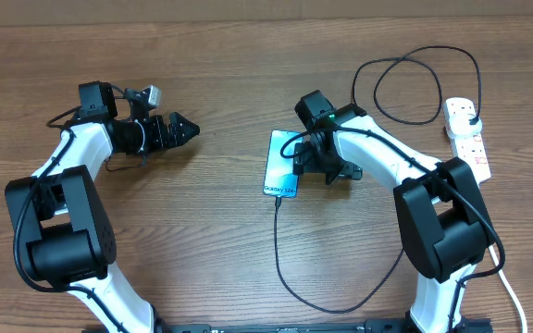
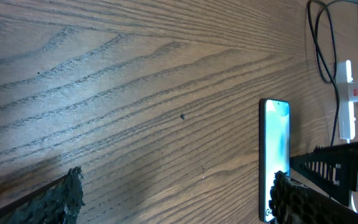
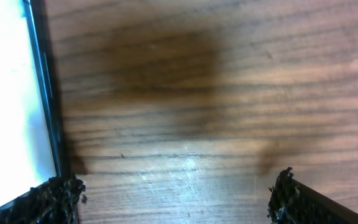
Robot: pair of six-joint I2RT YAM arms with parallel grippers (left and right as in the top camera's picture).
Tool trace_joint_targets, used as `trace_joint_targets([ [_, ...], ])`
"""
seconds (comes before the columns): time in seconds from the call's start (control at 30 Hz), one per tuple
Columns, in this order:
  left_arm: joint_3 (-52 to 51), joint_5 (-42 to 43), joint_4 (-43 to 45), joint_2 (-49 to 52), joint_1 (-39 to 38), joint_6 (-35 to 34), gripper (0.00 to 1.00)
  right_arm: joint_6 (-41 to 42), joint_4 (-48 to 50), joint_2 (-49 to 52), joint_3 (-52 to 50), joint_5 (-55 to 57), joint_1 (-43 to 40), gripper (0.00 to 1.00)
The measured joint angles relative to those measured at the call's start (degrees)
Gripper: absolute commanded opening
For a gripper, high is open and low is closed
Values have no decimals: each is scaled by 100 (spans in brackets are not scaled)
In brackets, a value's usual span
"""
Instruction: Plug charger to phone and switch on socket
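Note:
The phone (image 1: 281, 163) lies flat mid-table with its blue screen lit. It also shows in the left wrist view (image 2: 275, 149) and as a bright slab in the right wrist view (image 3: 8, 93). The black charger cable (image 1: 290, 277) meets the phone's near end, loops round the front and back, and ends at a white plug (image 1: 464, 114) on the white socket strip (image 1: 470, 143). The strip also shows in the left wrist view (image 2: 348, 102). My right gripper (image 1: 325, 170) (image 3: 176, 199) is open and empty, low over the wood just right of the phone. My left gripper (image 1: 185, 129) (image 2: 179, 205) is open and empty, far left of the phone.
The cable makes a wide loop (image 1: 415, 83) at the back right, and another near the front edge between the arm bases. The strip's thick white cord (image 1: 512, 287) runs down the right side. Bare wood lies between the left gripper and the phone.

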Motion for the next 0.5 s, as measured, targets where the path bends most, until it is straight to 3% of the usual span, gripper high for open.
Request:
trace_joint_targets([
  [0.5,0,0,0,0,0,2,100,-398,-4,0,0,-24,-52,100],
])
